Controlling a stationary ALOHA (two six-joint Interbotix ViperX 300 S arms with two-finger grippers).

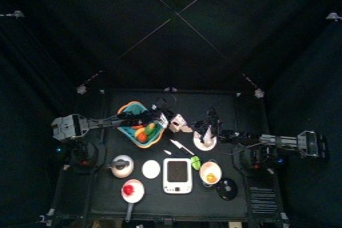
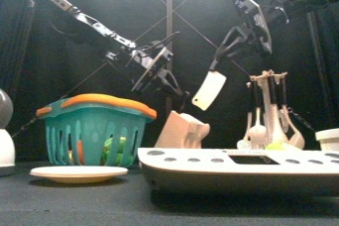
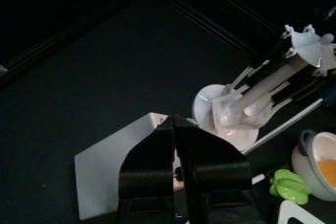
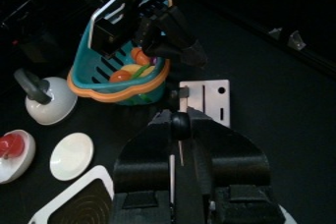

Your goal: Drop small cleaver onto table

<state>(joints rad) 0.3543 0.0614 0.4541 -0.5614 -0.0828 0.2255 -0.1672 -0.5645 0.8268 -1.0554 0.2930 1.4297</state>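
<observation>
The small cleaver (image 2: 208, 90) has a white rectangular blade and hangs in the air, tilted, above the white knife block (image 2: 184, 131). My right gripper (image 2: 225, 54) is shut on its handle from above. In the right wrist view the blade (image 4: 210, 98) sticks out past the shut right gripper (image 4: 182, 120), well above the table. My left gripper (image 2: 161, 70) hovers just left of the cleaver, above the block. In the left wrist view the left gripper (image 3: 176, 127) is shut and empty over the knife block (image 3: 121, 166).
A teal and orange basket (image 2: 90, 131) stands at the left, a utensil holder (image 2: 265, 121) at the right. A white toy stove and a plate (image 2: 78, 173) lie in front. In the top view, bowls (image 1: 210, 173) sit near the front.
</observation>
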